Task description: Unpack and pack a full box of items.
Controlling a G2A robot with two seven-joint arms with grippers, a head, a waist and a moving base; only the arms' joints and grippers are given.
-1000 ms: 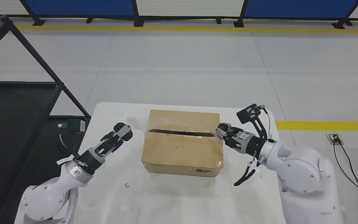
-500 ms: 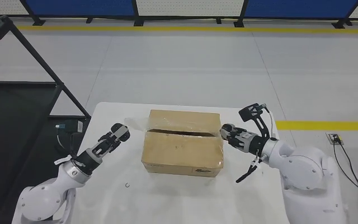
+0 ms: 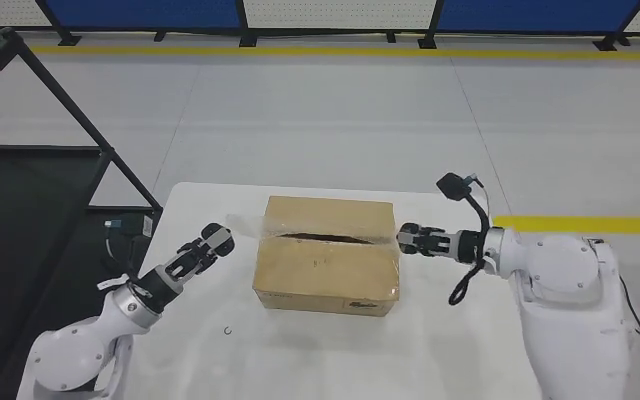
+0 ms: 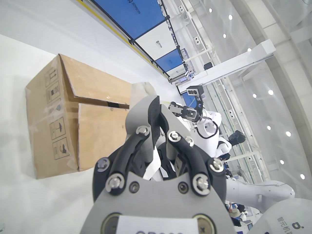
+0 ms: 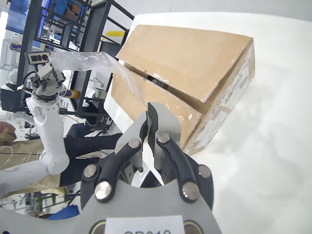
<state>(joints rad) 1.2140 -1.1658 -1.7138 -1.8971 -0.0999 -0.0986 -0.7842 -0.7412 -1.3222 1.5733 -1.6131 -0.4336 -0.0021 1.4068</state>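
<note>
On the near part of the white table (image 3: 330, 350) lies a small dark ring (image 3: 229, 331), just in front of the left arm and well apart from everything else. Past it the cardboard box (image 3: 320, 275) sits at the table's middle, its long axis running side to side, so each short end faces one arm. The left gripper (image 3: 218, 238) hovers just off the left end with its pads pressed together and nothing clearly between them. The right gripper (image 3: 405, 238) is at the right end, level with the top seam (image 3: 320, 238), its pads pinching the end of a clear tape strip (image 5: 80, 59). From that pinch the strip rises over the near flap and runs along the seam to the box's far left corner, where a wide loose piece stands out beyond the cardboard. The seam shows as a dark slit and both flaps lie nearly flat, so the packing looks nearly done. Whether the strip is stuck at the left corner I cannot tell. Sealing the box probably means laying the strip down along the seam, and the left gripper is the nearer one to that loose piece
</note>
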